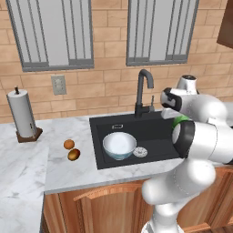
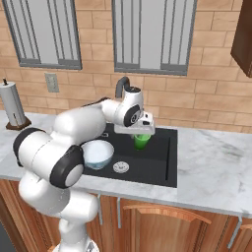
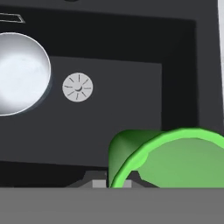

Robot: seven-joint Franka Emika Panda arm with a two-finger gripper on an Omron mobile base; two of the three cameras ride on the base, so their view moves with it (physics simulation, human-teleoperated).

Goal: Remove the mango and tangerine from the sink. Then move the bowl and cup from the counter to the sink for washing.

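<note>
Last step: gripper (image 2: 141, 136) fingers pinching the bright green plastic cup's (image 2: 141, 141) rim over the black rectangular sink (image 2: 170, 157); next, lower and release beside the pale glossy bowl (image 2: 97, 153).

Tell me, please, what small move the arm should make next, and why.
Probably lower the green plastic cup a little, then open the fingers. The gripper is shut on its rim and holds it over the black rectangular sink, right of the silver drain. The pale glossy bowl is already inside; both fruits lie on the white marble counter.
</note>
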